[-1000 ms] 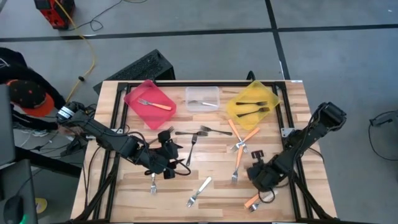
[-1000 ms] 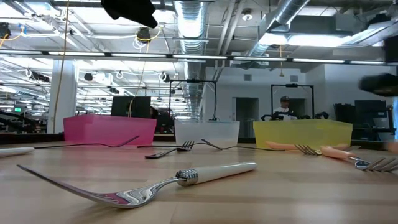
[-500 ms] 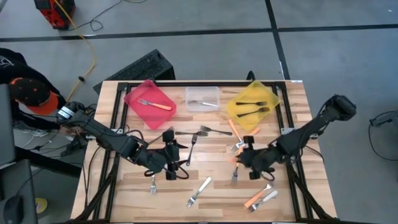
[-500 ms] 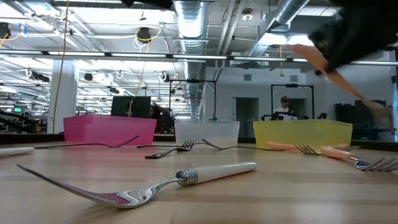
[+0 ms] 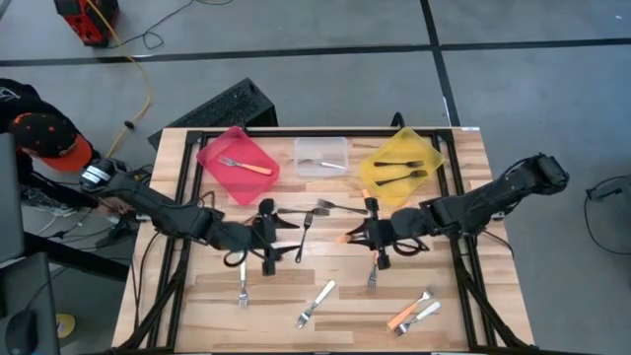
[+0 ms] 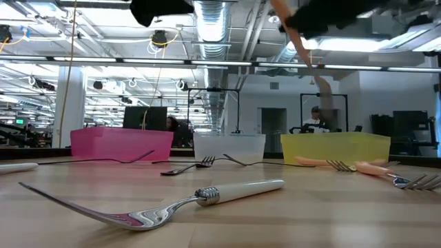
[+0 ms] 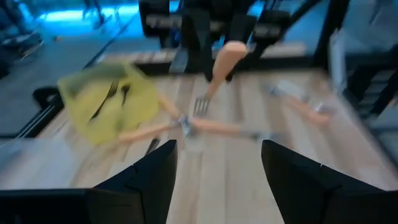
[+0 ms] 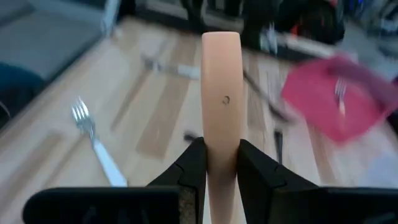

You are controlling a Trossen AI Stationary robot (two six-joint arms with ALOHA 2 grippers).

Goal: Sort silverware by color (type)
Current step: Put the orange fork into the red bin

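My right gripper [image 5: 367, 236] hangs over the table's middle, shut on an orange-handled fork [image 8: 222, 93]. That fork also shows slanting in the low view [image 6: 303, 52]. My left gripper [image 7: 217, 180] hangs open and empty just left of it, facing it, above two black forks [image 5: 308, 223]. More orange-handled forks [image 5: 378, 261] and silver forks [image 5: 317, 304] lie flat on the wood. The red bin [image 5: 211, 150] holds an orange-handled fork, the clear bin [image 5: 299, 145] a silver one, the yellow bin [image 5: 434, 150] two black ones. My right gripper pinches the fork's orange handle [image 8: 222, 158] by its two edges between its fingers [image 8: 193, 168]. It comes from the table's right, slanting a little down. The handle's rounded free end [image 8: 222, 40] sticks out past the fingertips. The fork is lifted clear and tilted, its head [image 7: 200, 104] lower.
The three bins stand in a row along the far edge. An orange-handled fork and a silver one [image 5: 414, 316] lie near the front right. A person in an orange cap [image 5: 44, 138] sits beyond the table's left side. Bare wood lies at the front left.
My right gripper has risen from the table's near right toward the middle with the orange-handled fork, tipping from pointing down to nearly level. The fork is now lifted clear. My left gripper has tipped up toward level and shifted a little, staying open.
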